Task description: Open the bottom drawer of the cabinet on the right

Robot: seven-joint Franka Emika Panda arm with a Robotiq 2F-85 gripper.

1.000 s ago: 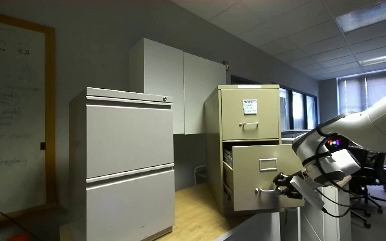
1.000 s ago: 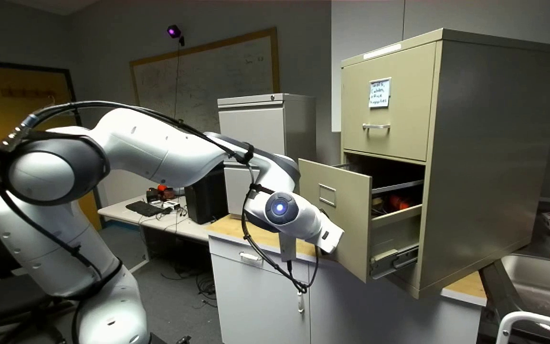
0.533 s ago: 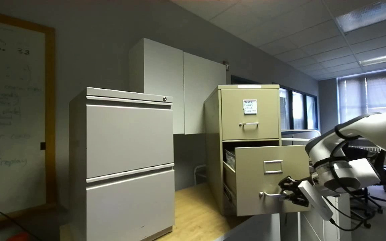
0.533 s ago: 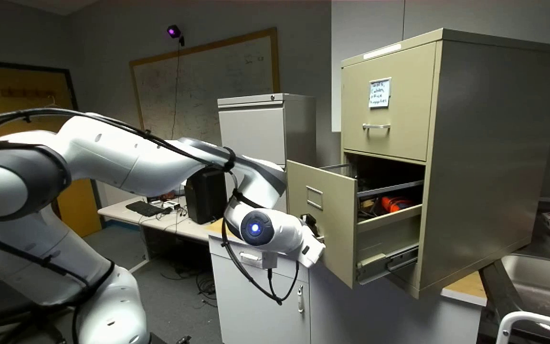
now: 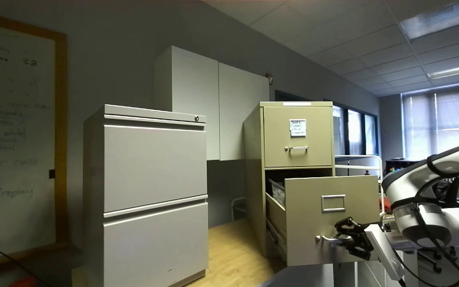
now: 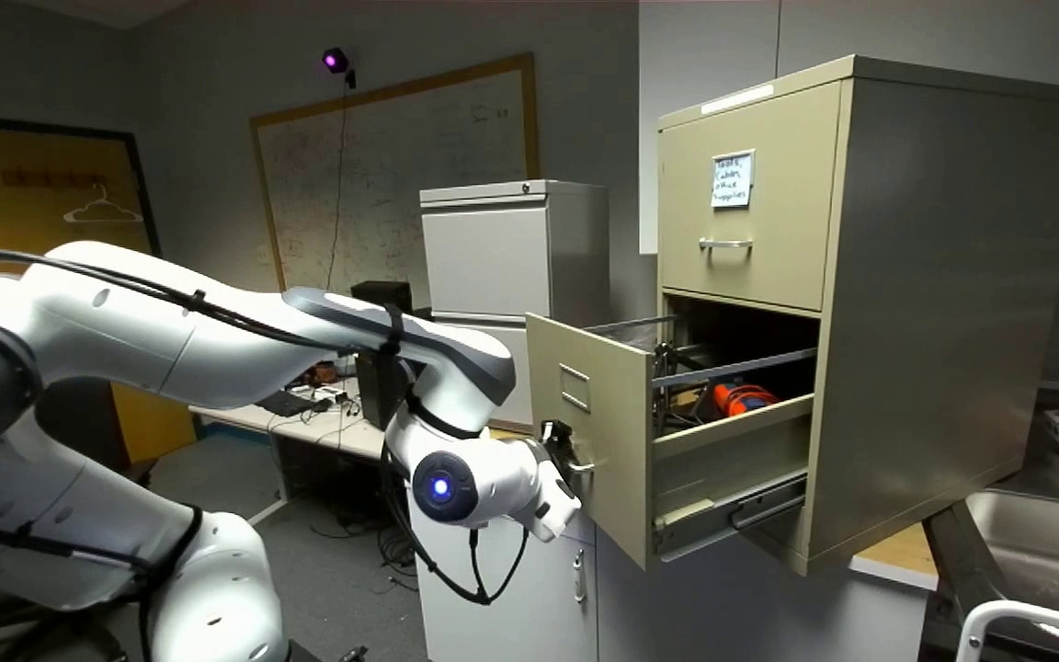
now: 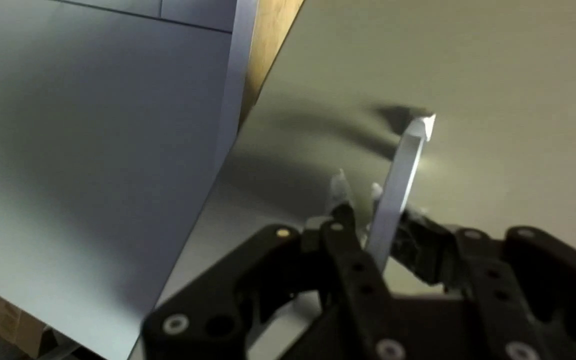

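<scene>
The tan filing cabinet (image 5: 253, 183) stands on a wooden counter; it also shows in an exterior view (image 6: 943, 276). Its bottom drawer (image 5: 305, 211) is pulled well out, its front facing my arm; the front shows in an exterior view (image 6: 612, 432) and fills much of the wrist view (image 7: 508, 80). An orange item (image 6: 741, 398) and dark clutter lie inside. The upper drawer (image 5: 277, 139) is shut. My gripper (image 5: 344, 236) is at the drawer's metal handle (image 5: 327, 239). In the wrist view, my gripper (image 7: 358, 192) has the handle (image 7: 401, 175) between its nearly closed fingers.
A wider pale grey cabinet (image 5: 155, 167) stands beside the tan one on the wooden counter (image 5: 229, 247). White cupboards (image 6: 502, 570) are below. A sink (image 6: 1044, 542) and a white rail (image 6: 1035, 611) are at the side. A desk (image 6: 258, 409) stands behind my arm.
My gripper and arm have moved back, away from the cabinet, and the bottom drawer has slid farther out with the gripper at its handle. More of the drawer's inside shows.
</scene>
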